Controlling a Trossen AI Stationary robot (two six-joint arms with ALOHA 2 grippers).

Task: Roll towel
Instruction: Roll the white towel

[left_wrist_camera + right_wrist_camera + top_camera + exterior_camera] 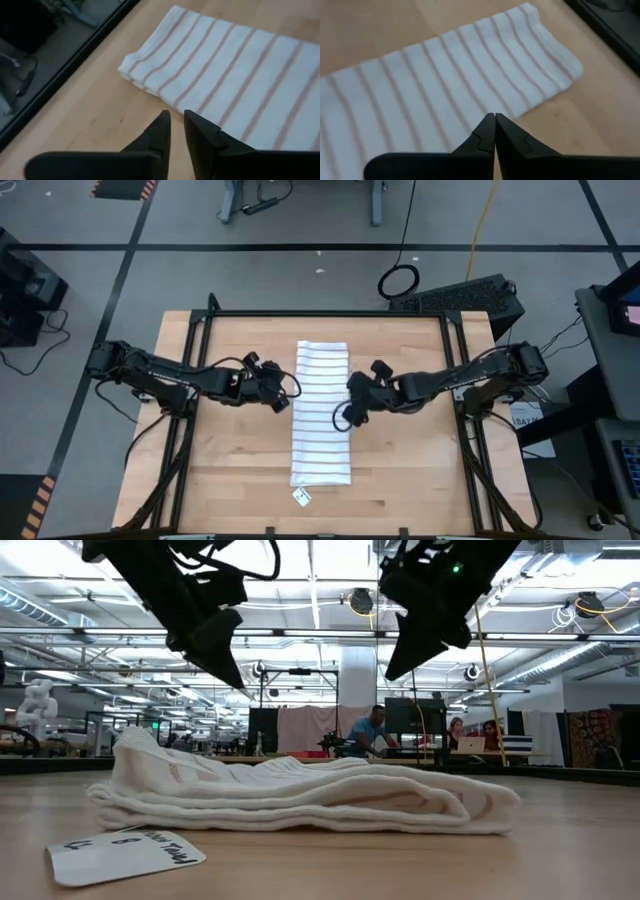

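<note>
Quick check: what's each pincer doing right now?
Left pincer: slightly open, empty, above the table beside the towel.
Right pincer: shut, empty, above the towel's edge.

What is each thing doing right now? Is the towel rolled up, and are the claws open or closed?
Towel: folded into a long strip, lying flat on the table, not rolled yet.
Tag: lying on the wood at the towel's near end.
Left claw: open just a crack, above the towel's edge, holding nothing.
Right claw: shut, above the towel's other edge, holding nothing.
</note>
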